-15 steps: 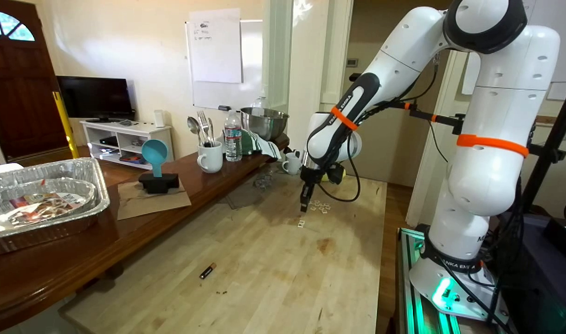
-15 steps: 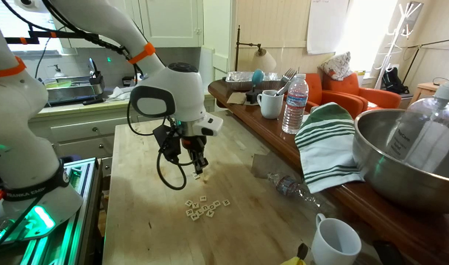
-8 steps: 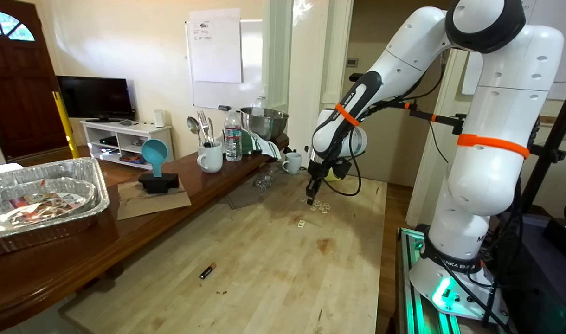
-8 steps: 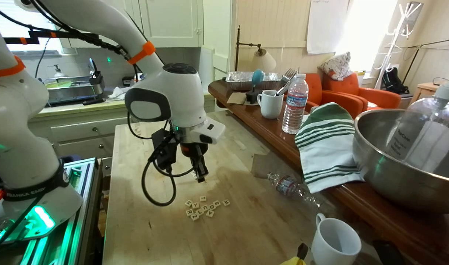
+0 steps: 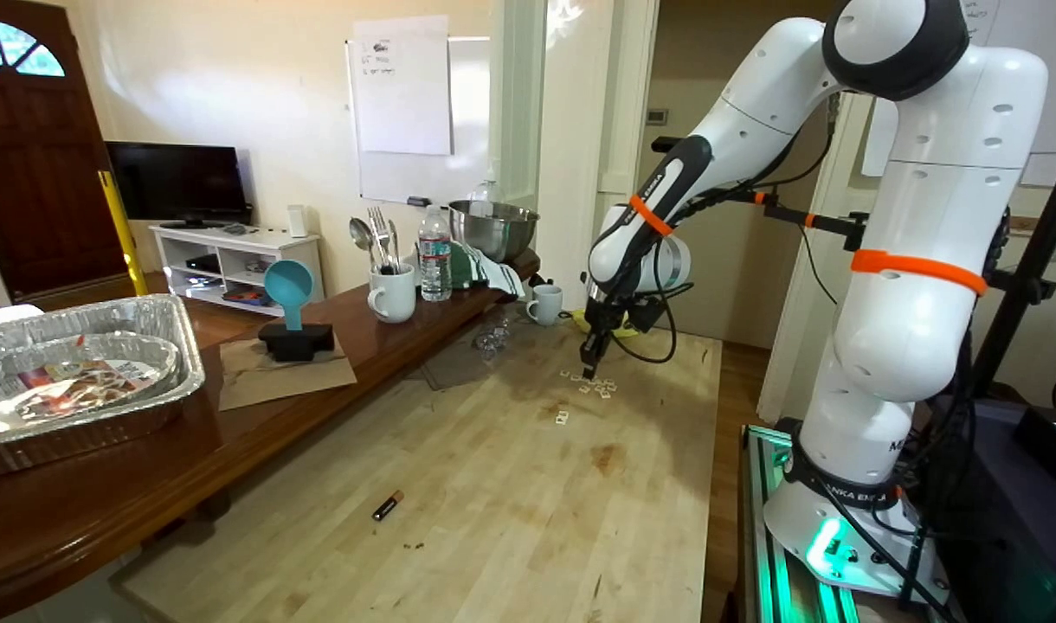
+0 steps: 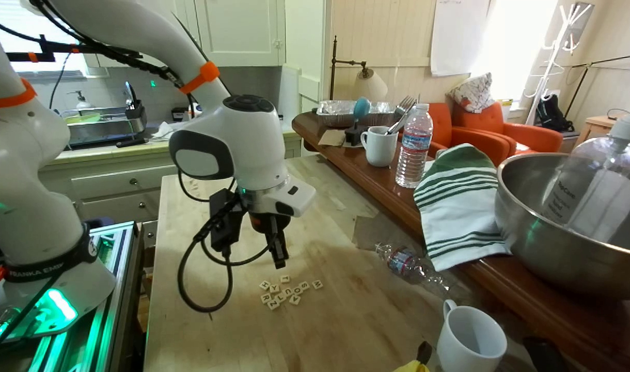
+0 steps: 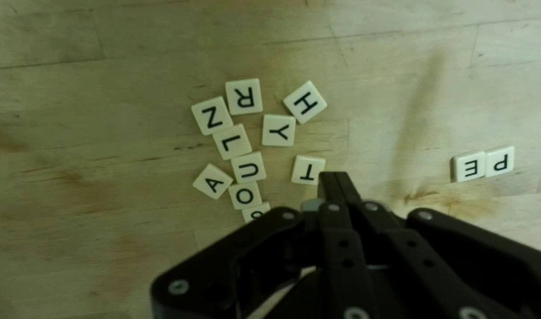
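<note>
Letter tiles point(image 7: 248, 167) cluster between the long edges of the wooden tabletop point(image 6: 346, 325), the T tile point(image 7: 308, 169) nearest the empty gripper point(image 7: 334, 176), which hovers apparently just above, jaws pressed together; arm point(image 5: 762, 95) slanting outward and down.

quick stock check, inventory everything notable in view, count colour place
letter tiles: thirteen, cream, wooden table
battery: one, black and copper, table
mugs: two, white, table and dark counter
cutlery: several, silver, counter mug
water bottles: two, clear, table and counter
towel: one, green and white, counter
bowl: one, silver, counter
pump bottle: one, clear, in bowl
foil pans: two, silver, counter
scoop-shaped piece: one, teal, black stand
banana: count unclear, yellow, table
tv: one, black, background
armchairs: two, orange, background
whiteboard: one, white, background
robot arm: one, white, over table
jaws: one pair, black, shut near letter tiles
</note>
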Available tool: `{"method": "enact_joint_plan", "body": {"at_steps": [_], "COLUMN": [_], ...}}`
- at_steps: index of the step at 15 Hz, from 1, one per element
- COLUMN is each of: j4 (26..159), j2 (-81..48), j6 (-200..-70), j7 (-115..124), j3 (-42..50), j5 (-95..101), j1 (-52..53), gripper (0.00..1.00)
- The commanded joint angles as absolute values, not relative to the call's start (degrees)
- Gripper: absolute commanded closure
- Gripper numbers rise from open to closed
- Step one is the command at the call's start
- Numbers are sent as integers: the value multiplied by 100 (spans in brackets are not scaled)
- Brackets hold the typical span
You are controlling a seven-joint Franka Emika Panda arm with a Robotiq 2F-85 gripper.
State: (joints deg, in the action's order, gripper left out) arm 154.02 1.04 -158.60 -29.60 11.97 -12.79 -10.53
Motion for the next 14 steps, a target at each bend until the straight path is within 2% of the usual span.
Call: {"method": "enact_joint_plan", "body": {"at_steps": [1, 14], "j4": [15415, 15188], "j2": [-112, -625], "j6": [-16125, -16273], "j7": [-2965, -3091], "j3": [1231, 1166], "j5": [-1393, -1709], "j1": [-1073, -1078], "gripper": [100, 100]}}
